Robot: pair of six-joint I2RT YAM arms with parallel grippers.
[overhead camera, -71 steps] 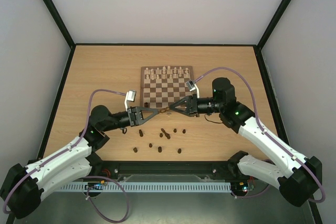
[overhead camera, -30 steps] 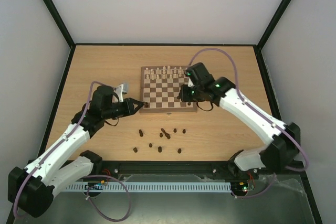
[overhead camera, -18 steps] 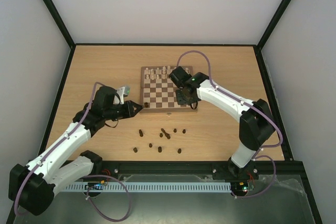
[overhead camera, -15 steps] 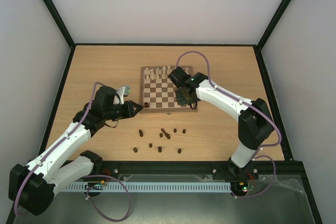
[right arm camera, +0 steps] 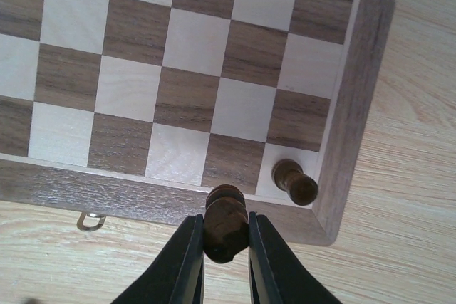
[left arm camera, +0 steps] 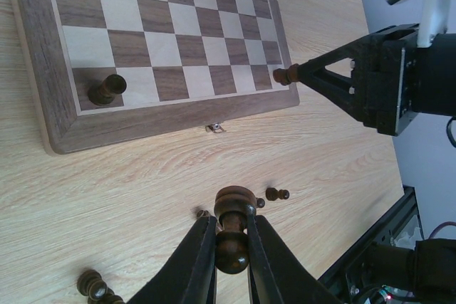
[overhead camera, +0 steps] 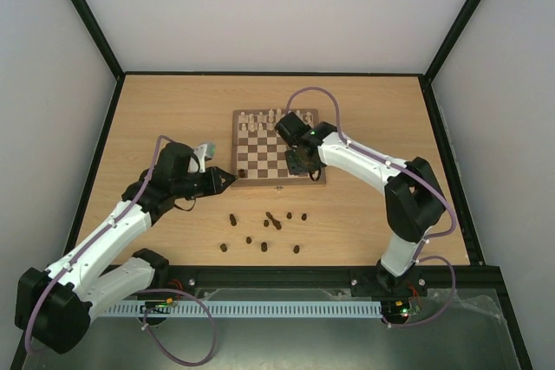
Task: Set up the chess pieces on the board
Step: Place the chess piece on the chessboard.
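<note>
The board (overhead camera: 260, 155) lies mid-table, cream pieces on its far rows. My left gripper (overhead camera: 227, 177) is shut on a dark brown chess piece (left arm camera: 231, 236) and holds it above the table, just left of the board's near-left corner. One dark piece (left arm camera: 107, 89) stands on that corner square. My right gripper (overhead camera: 299, 165) is shut on another dark piece (right arm camera: 226, 222) over the board's front edge, one square left of the near-right corner, where a dark piece (right arm camera: 296, 181) stands. Several loose dark pieces (overhead camera: 276, 221) lie on the table in front of the board.
The board's small clasp (right arm camera: 89, 221) sticks out of its front frame. Cream-white pieces (overhead camera: 273, 117) fill the far two rows. The right arm reaches across the board's right side. Black-framed walls ring the table.
The grippers were tip to tip in front of the board. The left has drawn back left with its piece. The right has swung up over the board's front right with its piece.
</note>
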